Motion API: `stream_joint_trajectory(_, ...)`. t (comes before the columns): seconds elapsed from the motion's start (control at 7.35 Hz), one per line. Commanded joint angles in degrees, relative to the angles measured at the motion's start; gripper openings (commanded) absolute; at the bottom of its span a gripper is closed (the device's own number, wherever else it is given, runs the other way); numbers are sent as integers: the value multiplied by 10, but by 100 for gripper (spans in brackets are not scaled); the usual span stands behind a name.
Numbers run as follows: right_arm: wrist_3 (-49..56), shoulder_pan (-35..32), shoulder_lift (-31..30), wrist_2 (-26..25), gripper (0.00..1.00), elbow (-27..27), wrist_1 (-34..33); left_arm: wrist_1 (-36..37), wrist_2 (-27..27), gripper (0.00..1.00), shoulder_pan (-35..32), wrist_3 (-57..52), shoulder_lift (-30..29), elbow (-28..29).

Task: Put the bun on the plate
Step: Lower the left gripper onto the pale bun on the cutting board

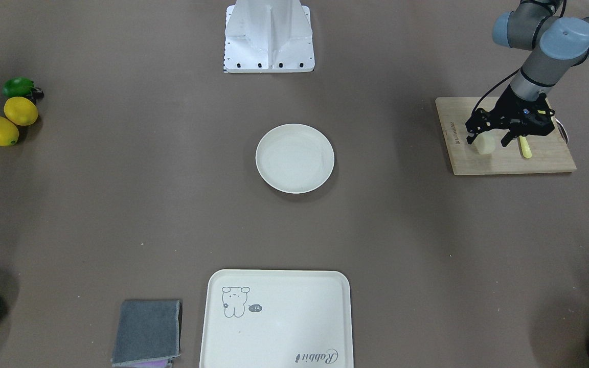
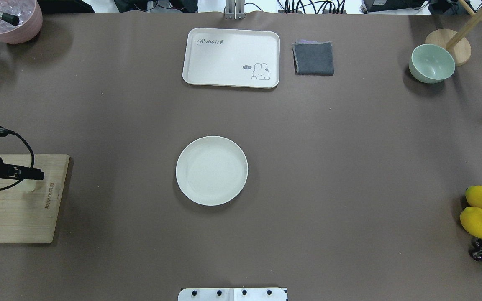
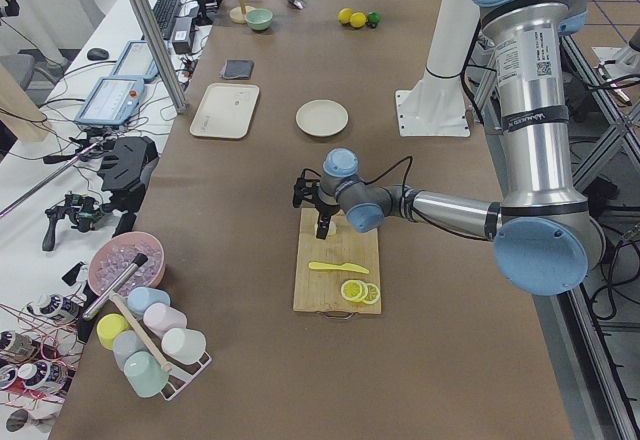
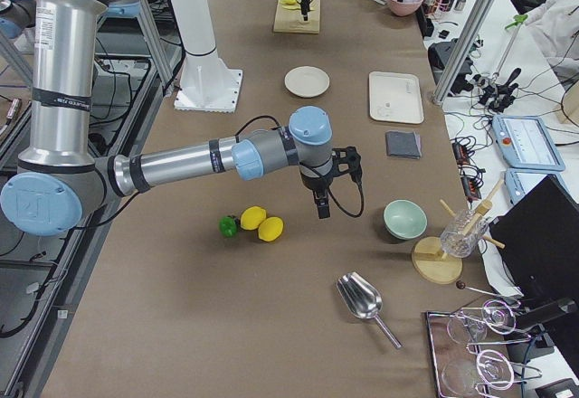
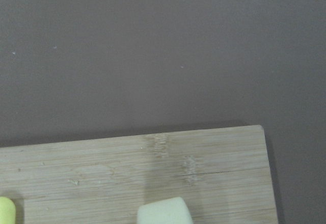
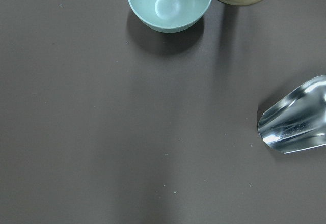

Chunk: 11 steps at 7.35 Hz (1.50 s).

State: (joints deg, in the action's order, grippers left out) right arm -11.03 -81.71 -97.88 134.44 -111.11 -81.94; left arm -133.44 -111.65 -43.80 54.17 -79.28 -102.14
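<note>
- On the wooden cutting board (image 1: pixel 509 164), at the robot's left end of the desk (image 1: pixel 120 214), the bun (image 1: pixel 484 145) sits near the plate-side edge. The left hand (image 1: pixel 488 139) is low over it, jaws spread, with one finger on either side. Whether a finger touches the bun cannot be told.
- The bun looks smooth and rounded. An off-centre close could pinch only its edge and squirt it across the board or off it, and too hard a squeeze may dent it.
- The yellow plastic knife (image 1: pixel 524 148) lies just beside the outer finger, so a drifting descent could knock it.
- The plate (image 1: pixel 294 158) stands bare at mid-desk, well apart from the board. A weak grip would have a long carry in which to fail. A release from too high could send the bun rolling over the shallow rim.
- The right hand (image 4: pixel 323 206) hangs near the lemons (image 4: pixel 270 229), away from that path. It shows only from the side, so whether it is released or clenched cannot be told.
- The desk wears a flat, matte brown sheet. It also carries a cream tray (image 1: pixel 284 317), a folded grey cloth (image 1: pixel 147 331), a pale green bowl (image 6: pixel 169 2) and a metal scoop (image 6: pixel 298 119).
- Around the desk stand aluminium frame posts (image 3: pixel 150 35), side benches with tablets (image 3: pixel 112 100) and cables, and a rack of pastel cups (image 3: pixel 150 345).
</note>
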Motion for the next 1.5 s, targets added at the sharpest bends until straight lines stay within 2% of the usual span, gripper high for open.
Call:
stream_joint_trajectory(0.0, 0, -1, -1, 0, 100, 0, 0, -1, 11, 91, 12, -3, 1, 3)
stream_joint_trajectory(0.14, 0, -1, 0, 0, 100, 0, 0, -1, 11, 58, 11, -6, 1, 3)
stream_joint_trajectory(0.27, 0, -3, 0, 0, 100, 0, 0, -1, 11, 30, 11, -6, 2, 2)
stream_joint_trajectory(0.41, 0, -5, -1, 0, 100, -1, 0, -2, 11, 17, 11, -10, 5, -1)
stream_joint_trajectory(0.54, -1, -7, -1, 0, 100, -2, 0, -2, 10, 12, 8, -11, 6, -6)
stream_joint_trajectory(0.68, 0, -10, -1, 0, 100, -2, -1, -2, 0, 12, 2, -11, 7, -22)
stream_joint_trajectory(0.95, 0, -13, -1, 1, 100, -2, -1, 1, -64, 12, -9, -6, -17, -53)
stream_joint_trajectory(1.09, 0, -14, -3, 0, 100, -1, -1, 9, -66, 12, -9, 10, -62, -47)
stream_joint_trajectory(1.36, 3, -27, -15, 0, 100, -1, 5, 19, -66, 12, 10, 119, -180, -14)
